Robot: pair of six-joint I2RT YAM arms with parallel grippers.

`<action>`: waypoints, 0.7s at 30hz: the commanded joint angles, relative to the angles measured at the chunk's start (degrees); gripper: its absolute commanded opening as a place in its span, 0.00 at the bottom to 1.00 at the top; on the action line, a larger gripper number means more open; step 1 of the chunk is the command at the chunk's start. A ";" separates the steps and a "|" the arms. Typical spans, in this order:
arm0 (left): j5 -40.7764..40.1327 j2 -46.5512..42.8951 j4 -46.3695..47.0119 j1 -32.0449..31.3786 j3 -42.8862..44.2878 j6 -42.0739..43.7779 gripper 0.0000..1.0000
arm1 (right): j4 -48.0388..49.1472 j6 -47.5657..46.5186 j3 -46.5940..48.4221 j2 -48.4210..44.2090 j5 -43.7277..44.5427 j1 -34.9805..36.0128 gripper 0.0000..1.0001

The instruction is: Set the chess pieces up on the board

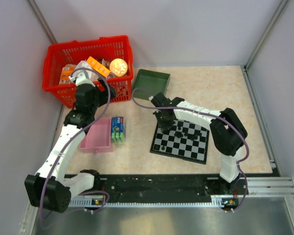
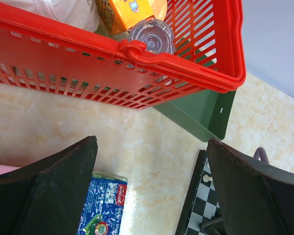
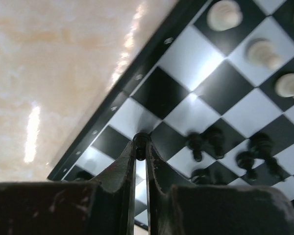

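The board [image 1: 179,155] of black and pale checks lies right of centre on the table. Several small black chess pieces [image 1: 185,131] stand near its far edge. My right gripper [image 1: 165,121] hovers over the board's far left corner. In the right wrist view that gripper [image 3: 141,147] is shut on a black chess piece [image 3: 141,141] just above the squares [image 3: 186,54]. More black pieces [image 3: 206,142] and four white pieces [image 3: 262,51] stand beyond it. My left gripper [image 2: 152,142] is open and holds nothing, above bare table near the basket. The board's edge [image 2: 196,196] with one white piece [image 2: 207,178] shows there.
A red basket [image 1: 88,68] full of items stands at the back left, close in front of my left gripper. A green tray [image 1: 152,81] sits beside it. A pink tray [image 1: 97,134] and a blue-green packet [image 1: 118,129] lie left of the board.
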 commanded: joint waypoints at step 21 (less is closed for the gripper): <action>-0.12 -2.75 2.16 0.30 0.12 -0.08 0.98 | 1.05 5.43 -2.59 -5.06 -4.13 8.34 0.05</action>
